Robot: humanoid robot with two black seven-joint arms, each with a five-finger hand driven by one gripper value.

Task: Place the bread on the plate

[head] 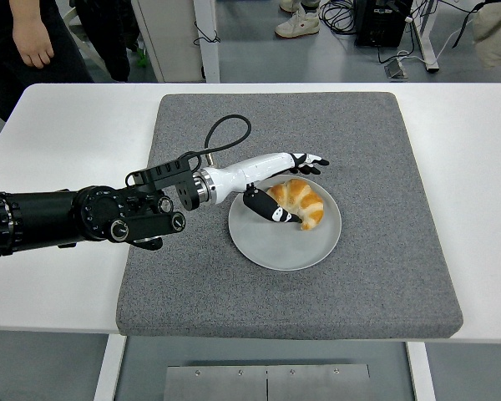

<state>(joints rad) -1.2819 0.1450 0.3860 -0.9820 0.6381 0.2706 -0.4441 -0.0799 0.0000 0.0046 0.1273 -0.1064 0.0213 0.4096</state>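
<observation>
Grey mat (384, 167) on white table (67, 134); person's hand (33, 42) top left

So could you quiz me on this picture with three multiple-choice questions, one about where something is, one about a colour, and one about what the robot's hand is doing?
1. Where does the bread lie?
A. on the plate
B. on the bare white table
C. on the floor

2. What colour is the mat under the plate?
A. red
B. grey
C. green

3. What is the left hand doing?
A. gripping the bread tightly
B. fingers spread open, holding nothing
C. lifting the plate

Answers:
1. A, as the bread rests inside the round plate's rim.
2. B, as the square mat is speckled grey all over.
3. B, as the fingers stretch out flat past the bread's far side and the thumb lies along its near side, none wrapped round it.
</observation>
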